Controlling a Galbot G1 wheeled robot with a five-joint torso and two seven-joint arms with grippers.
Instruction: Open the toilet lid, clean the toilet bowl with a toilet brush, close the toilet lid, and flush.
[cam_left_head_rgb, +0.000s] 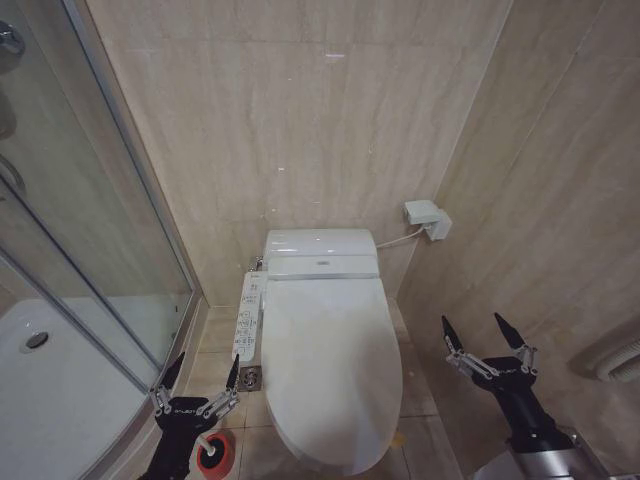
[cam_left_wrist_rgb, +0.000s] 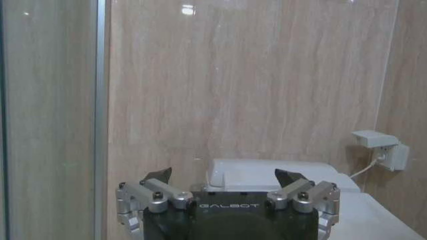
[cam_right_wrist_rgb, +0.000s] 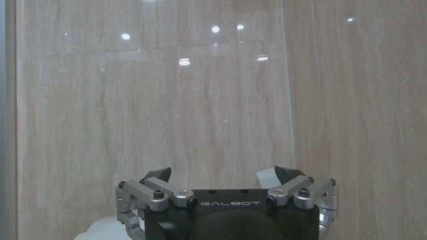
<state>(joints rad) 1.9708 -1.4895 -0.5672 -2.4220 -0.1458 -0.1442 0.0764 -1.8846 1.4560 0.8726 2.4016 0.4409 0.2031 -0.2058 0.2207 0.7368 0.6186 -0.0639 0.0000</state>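
Grippers first: our left gripper (cam_left_head_rgb: 196, 382) hangs low beside the toilet, fingers spread wide and gripping nothing, just above the red cup (cam_left_head_rgb: 215, 452) on the floor. Our right gripper (cam_left_head_rgb: 490, 345) hovers on the other side, near the side wall, jaws likewise parted and empty. Between them lies the toilet lid (cam_left_head_rgb: 328, 365), shut flat over the bowl. Its long axis runs from the tank (cam_left_head_rgb: 320, 252) at the back wall toward us, rounded front end nearest, hinge end at the tank. The control panel (cam_left_head_rgb: 248, 318) runs along its left edge.

We judge the opening step has not begun. To do it well, we want a finger hooked under that front edge, where a small yellow spot (cam_left_head_rgb: 399, 438) shows just beside the rim. Lift in an arc about the rear hinge, don't drag it sideways, and stay clear of the panel buttons.
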